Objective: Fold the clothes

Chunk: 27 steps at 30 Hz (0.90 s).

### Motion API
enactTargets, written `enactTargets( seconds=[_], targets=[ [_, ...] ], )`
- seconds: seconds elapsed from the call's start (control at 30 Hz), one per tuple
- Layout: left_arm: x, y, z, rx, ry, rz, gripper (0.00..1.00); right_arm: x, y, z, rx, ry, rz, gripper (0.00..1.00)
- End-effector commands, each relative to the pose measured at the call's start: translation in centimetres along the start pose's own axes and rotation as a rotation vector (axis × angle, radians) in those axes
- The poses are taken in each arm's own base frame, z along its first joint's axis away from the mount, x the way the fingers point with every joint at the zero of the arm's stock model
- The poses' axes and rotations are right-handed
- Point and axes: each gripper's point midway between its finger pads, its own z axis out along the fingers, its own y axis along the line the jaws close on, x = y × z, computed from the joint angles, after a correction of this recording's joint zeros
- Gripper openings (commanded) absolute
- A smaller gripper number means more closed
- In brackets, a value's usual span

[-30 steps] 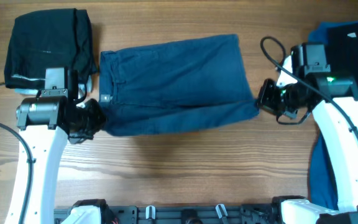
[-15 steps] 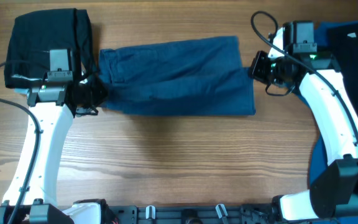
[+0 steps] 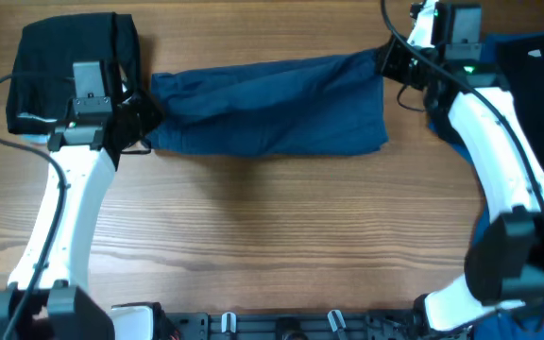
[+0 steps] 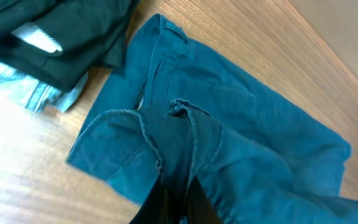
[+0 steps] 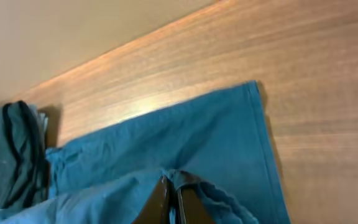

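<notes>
- Overhead view: a pair of dark navy-blue fabric shorts (image 3: 272, 104) is seen lying in a long band across the far middle of the wooden bench (image 3: 272, 236), with the long near edge doubled over.
- The waistband end of the shorts is turned towards the left edge of the bench, and the leg hems towards the right edge.
- The left jaws, at the end of the white left arm (image 3: 64, 208), are placed at the waistband end and are closed on its cloth.
- The right jaws, at the end of the white right arm (image 3: 499, 142), are placed at the far right corner of the shorts and are closed on the hem there.
- A folded black garment (image 3: 64, 61) is laid in the far left corner of the bench, just beside the waistband end.
- A black printed garment (image 3: 536, 66) and a royal-blue cloth (image 3: 487, 255) are laid along the right edge of the bench, partly hidden by the right arm.
- Left wrist view: the left jaws are seen pressed together on a raised fold of the shorts (image 4: 241, 143) by the waistband.
- The rest of the shorts is spread flat on the bench (image 4: 17, 174) beyond the fold.
- The black garment (image 4: 48, 25) is seen at the upper left, with a pale striped cloth (image 4: 36, 96) showing from beneath it.
- Right wrist view: the right jaws are seen clamped on a lifted hem of the shorts (image 5: 185, 143).
- Under the lifted hem, a leg is laid flat towards the bare bench (image 5: 316, 93).
</notes>
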Motion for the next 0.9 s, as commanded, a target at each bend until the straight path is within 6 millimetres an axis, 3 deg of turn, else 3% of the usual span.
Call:
enactTargets(
  seconds=[0.0, 0.1, 0.3, 0.5, 0.87],
  targets=[
    [-0.7, 0.1, 2.5, -0.017, 0.000, -0.015, 0.04, 0.0, 1.2, 2.8, -0.046, -0.002, -0.056, 0.04],
    [-0.6, 0.5, 4.8, -0.028, 0.015, -0.016, 0.04, 0.7, 0.9, 5.1, -0.028, 0.005, -0.064, 0.04],
    [-0.1, 1.8, 9.3, -0.067, 0.034, -0.020, 0.04, 3.6, -2.1, 9.2, 0.074, 0.072, -0.050, 0.04],
    [-1.0, 2.7, 9.9, -0.115, -0.012, -0.016, 0.04, 4.7, -4.9, 10.4, 0.187, 0.088, -0.040, 0.04],
    [-1.2, 3.2, 11.0, -0.135, -0.029, -0.012, 0.05, 5.2, -5.4, 11.0, 0.195, 0.098, -0.011, 0.04]
  ],
)
